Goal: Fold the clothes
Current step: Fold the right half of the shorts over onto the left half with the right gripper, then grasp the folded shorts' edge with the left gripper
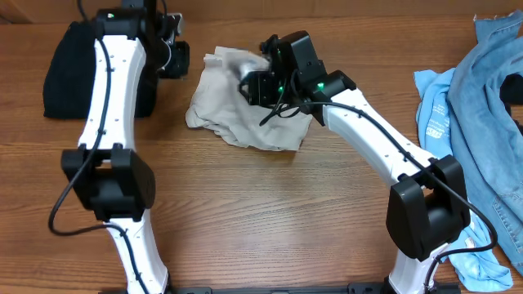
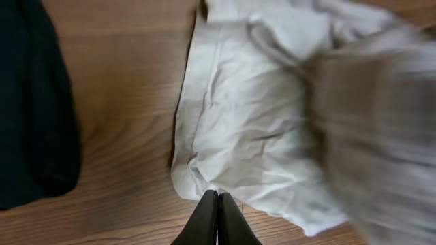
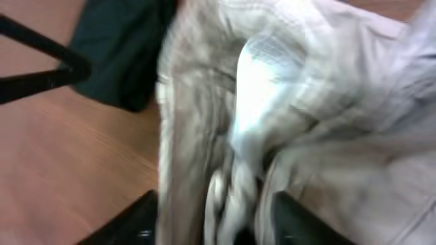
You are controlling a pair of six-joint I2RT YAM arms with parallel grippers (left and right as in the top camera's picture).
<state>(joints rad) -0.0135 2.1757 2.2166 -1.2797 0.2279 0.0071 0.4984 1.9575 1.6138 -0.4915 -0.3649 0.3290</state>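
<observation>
Pale beige cotton shorts (image 1: 245, 122) lie in a crumpled, roughly square heap on the far middle of the table, creased all over, soft folds, one flat panel with a straight hemmed edge on the left side in the left wrist view (image 2: 245, 122). The right part of the cloth is raised and motion-blurred there. The right gripper (image 1: 252, 86) is in the air above the heap near its far edge. In the right wrist view (image 3: 218, 218) its two dark fingers (image 3: 300, 218) stand apart with a thick wad of bunched, ribbed-looking fabric (image 3: 327, 136) loose between them; the view is blurred, seams only partly readable. The left gripper (image 1: 178, 59) is just beside the heap's left edge. Its jaws are pressed together (image 2: 217, 204), tips at the near corner of the flat panel; cannot tell whether any cloth is pinched. Wood-grain table (image 1: 270, 212), brown, matte. A black folded garment (image 1: 69, 65), soft and rounded, lies to the far left, apart from the shorts. Blue denim (image 1: 490, 98) and a light-blue garment (image 1: 433, 110) are piled at the right edge, well apart from the shorts.
</observation>
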